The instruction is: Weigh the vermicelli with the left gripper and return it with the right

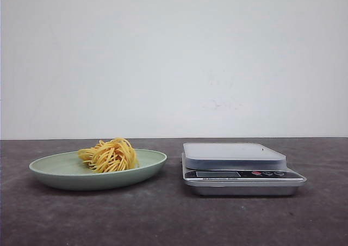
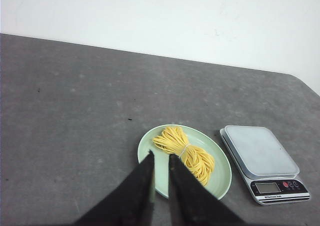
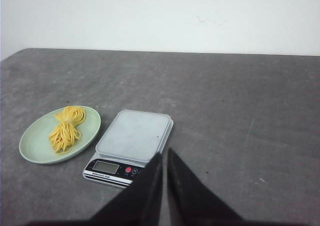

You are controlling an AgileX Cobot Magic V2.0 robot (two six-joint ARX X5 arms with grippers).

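The vermicelli [image 1: 109,155], a nest of yellow-orange strands, lies on the pale green plate [image 1: 60,176] at the left of the table. Neither gripper shows in the front view. In the left wrist view my left gripper [image 2: 161,155] hangs high above the plate's [image 2: 220,178] near rim, empty, its fingers close together with a narrow slit, the vermicelli [image 2: 186,153] just beyond the tips. In the right wrist view my right gripper [image 3: 165,152] is shut and empty, high above the table by the scale's [image 3: 135,133] near right corner. The vermicelli [image 3: 66,128] and plate [image 3: 35,147] lie far to its side.
A silver kitchen scale [image 1: 234,156] with a flat bare tray and a dark display panel stands right of the plate, also in the left wrist view [image 2: 260,153]. The dark grey tabletop [image 1: 174,219] ends at a white wall behind.
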